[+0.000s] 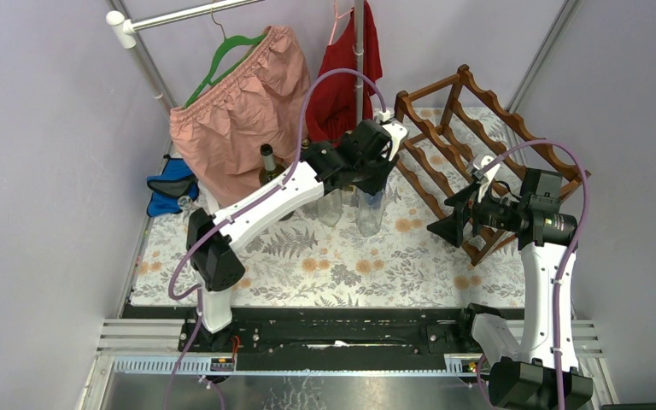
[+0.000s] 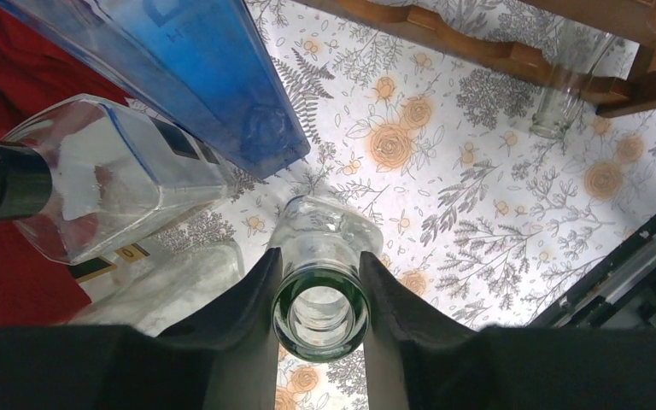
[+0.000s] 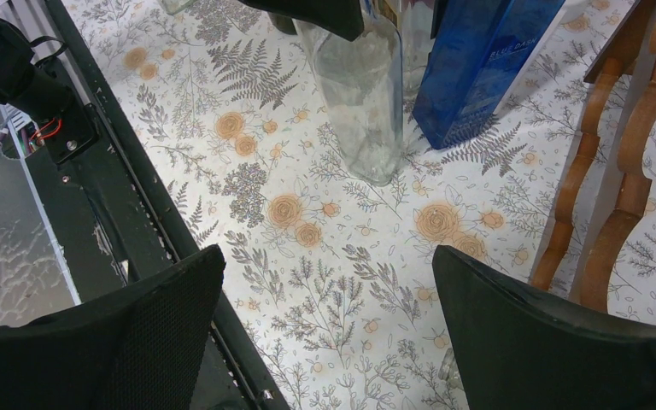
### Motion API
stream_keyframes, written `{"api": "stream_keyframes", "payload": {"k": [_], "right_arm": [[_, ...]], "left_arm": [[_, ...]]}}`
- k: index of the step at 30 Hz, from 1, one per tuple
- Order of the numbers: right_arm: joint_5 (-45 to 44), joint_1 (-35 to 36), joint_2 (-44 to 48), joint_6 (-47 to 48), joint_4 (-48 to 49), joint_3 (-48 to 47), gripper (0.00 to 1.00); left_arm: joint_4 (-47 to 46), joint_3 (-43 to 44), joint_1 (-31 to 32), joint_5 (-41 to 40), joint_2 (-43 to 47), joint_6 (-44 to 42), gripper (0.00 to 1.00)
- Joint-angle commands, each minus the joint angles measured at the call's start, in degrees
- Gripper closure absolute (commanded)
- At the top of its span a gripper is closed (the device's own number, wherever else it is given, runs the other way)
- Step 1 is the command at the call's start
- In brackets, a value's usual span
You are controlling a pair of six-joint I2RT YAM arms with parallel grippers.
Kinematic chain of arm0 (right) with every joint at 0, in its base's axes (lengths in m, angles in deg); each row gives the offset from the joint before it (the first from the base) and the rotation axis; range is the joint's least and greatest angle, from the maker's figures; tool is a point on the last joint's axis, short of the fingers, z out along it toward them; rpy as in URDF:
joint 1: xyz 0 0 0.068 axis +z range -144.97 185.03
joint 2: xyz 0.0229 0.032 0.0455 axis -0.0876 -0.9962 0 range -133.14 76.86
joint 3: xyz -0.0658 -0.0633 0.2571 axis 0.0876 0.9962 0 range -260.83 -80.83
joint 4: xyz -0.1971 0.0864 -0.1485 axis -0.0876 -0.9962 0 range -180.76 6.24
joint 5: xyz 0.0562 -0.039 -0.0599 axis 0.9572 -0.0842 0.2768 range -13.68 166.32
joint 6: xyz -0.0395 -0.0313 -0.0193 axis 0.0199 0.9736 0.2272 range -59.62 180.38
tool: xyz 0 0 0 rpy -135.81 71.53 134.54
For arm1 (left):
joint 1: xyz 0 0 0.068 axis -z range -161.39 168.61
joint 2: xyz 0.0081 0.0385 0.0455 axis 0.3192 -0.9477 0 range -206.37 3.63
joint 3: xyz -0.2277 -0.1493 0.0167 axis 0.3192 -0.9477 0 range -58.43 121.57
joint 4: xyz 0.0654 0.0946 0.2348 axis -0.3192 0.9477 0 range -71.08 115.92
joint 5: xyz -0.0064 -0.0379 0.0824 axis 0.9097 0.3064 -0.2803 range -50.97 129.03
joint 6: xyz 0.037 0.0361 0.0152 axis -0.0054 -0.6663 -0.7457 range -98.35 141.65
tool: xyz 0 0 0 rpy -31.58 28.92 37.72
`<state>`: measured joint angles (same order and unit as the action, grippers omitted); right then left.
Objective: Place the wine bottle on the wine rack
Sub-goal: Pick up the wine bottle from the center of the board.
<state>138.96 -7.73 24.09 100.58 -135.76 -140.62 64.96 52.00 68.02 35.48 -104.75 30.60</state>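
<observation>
- Flowered cloth (image 1: 333, 265) covers the table in the overhead view, and pink shorts (image 1: 239, 94) hang behind it.
- The left arm (image 1: 265, 201) stretches forward and to the right. Its left gripper (image 1: 374, 175) points down onto the clear wine bottle (image 1: 369, 213), which stands upright among other bottles.
- The wine rack (image 1: 478, 128) stands at the far right, apart from that bottle.
- The right arm (image 1: 547, 273) rises at the right edge and bends left. Its right gripper (image 1: 448, 226) hangs just in front of the rack.
- From the left wrist, the black fingers (image 2: 256, 299) press on both sides of the wine bottle's neck (image 2: 320, 312), closed on it. A blue bottle (image 2: 213, 77) stands just beside it.
- From the right wrist, the right gripper (image 3: 326, 256) is spread wide above the cloth with nothing between its jaws. The wine bottle (image 3: 363, 102) is ahead and the rack (image 3: 615, 171) is to the right.
</observation>
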Motion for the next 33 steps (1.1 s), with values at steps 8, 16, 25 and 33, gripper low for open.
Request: {"api": "stream_keyframes", "payload": {"k": [8, 16, 25, 33], "right_arm": [[0.9, -0.1, -0.2, 1.4, -0.8, 0.1, 0.00], [1.8, 0.4, -2.1, 7.0, -4.3, 1.0, 0.00], [1.1, 8.9, -5.3, 11.7, -4.8, 2.2, 0.00], [3.0, 15.0, -7.5, 10.2, -3.6, 0.9, 0.00]], "left_arm": [[-0.7, 0.4, 0.1, 4.5, 3.2, 0.6, 1.00], [-19.8, -21.4, 0.1, 15.7, 21.0, 11.5, 1.00], [-50.9, -55.4, 0.1, 18.1, 41.0, 35.6, 1.00], [-82.4, -81.8, 1.2, 7.1, 50.6, 56.5, 1.00]]}}
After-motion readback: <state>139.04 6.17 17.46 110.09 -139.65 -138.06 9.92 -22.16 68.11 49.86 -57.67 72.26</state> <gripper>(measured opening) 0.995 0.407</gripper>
